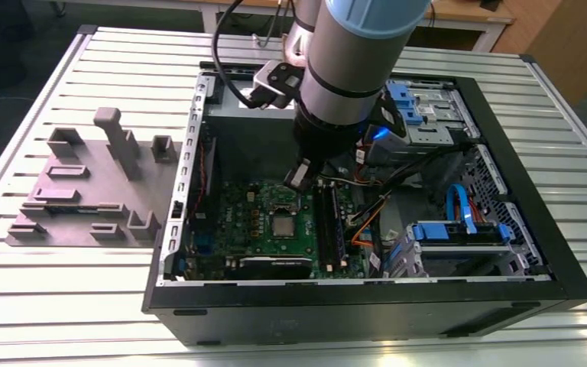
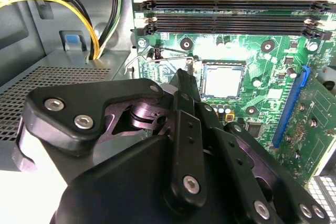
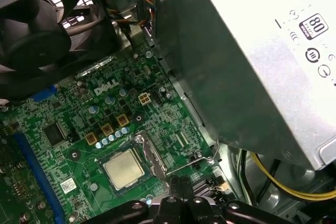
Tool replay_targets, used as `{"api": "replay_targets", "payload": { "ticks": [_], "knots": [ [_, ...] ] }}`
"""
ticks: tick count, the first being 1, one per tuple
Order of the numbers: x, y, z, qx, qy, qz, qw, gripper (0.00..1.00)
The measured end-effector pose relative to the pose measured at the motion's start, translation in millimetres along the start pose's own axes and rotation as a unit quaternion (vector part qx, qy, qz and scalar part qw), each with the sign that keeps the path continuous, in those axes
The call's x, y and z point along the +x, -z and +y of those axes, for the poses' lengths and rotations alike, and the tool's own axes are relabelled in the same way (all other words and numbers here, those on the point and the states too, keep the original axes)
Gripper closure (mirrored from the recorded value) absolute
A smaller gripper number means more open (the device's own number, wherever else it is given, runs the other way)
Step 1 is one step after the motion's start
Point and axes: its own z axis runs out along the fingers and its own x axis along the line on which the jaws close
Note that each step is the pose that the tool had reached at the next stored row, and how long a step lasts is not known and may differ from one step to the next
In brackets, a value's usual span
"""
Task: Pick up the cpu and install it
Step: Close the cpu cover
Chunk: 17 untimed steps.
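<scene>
CPU point(image 3: 125, 169) sits flat in its motherboard point(image 3: 79, 129) socket, just ahead of the end effector point(image 2: 185, 85), whose fingers look pinched narrow w/ nothing between them, hovering inside the PC case point(image 1: 375, 306).

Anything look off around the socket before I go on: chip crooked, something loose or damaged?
Nothing stands out. The cpu lies flat and square in its socket on the green motherboard, edges parallel to the frame in both wrist views. The thin metal lever beside the socket is swung out, not latched. The gripper hangs just beside the socket, holding nothing.
</scene>
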Motion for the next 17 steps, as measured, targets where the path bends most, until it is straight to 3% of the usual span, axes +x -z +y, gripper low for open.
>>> {"api": "replay_targets", "payload": {
  "ticks": [17],
  "knots": [
    [6.7,0.9,-3.9,0.0002,0.000,0.0003,1.00000,0.90]
  ]
}}
